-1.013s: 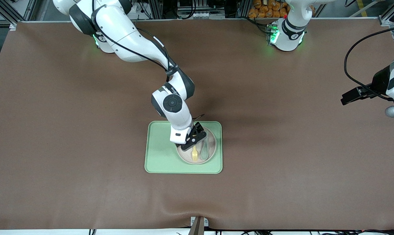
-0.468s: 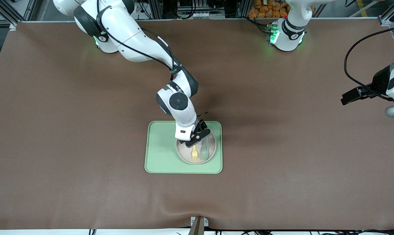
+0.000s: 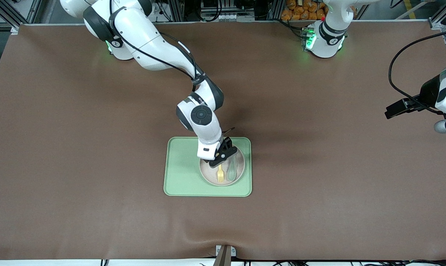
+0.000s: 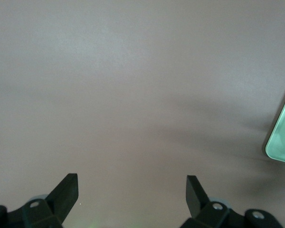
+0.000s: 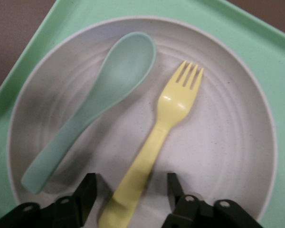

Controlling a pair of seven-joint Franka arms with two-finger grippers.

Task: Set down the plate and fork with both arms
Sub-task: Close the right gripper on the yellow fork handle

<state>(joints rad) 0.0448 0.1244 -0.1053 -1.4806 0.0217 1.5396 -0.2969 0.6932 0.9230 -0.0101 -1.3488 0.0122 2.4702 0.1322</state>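
A light-green tray [image 3: 182, 173] lies on the brown table [image 3: 79, 147], under the right arm's end and nearer to the front camera than the robots' bases. The plate [image 3: 240, 170] sits on the tray, at the part toward the left arm's end. The fork [image 3: 220, 174] and a grey-green spoon [image 3: 231, 173] lie side by side on the plate, apart from each other, the spoon toward the left arm's end. In the right wrist view the fork [image 5: 156, 142] has its tines pointing away from the camera. The right gripper [image 3: 223, 159] is low over the plate at the fork's handle end; its fingers [image 5: 85, 197] stand one on each side of the handle with a visible gap, not clamped on it. The left gripper [image 4: 132, 192] waits over bare table near the left arm's end, fingers spread wide and holding nothing, with a corner of the tray [image 4: 281, 142] at the edge of its view.
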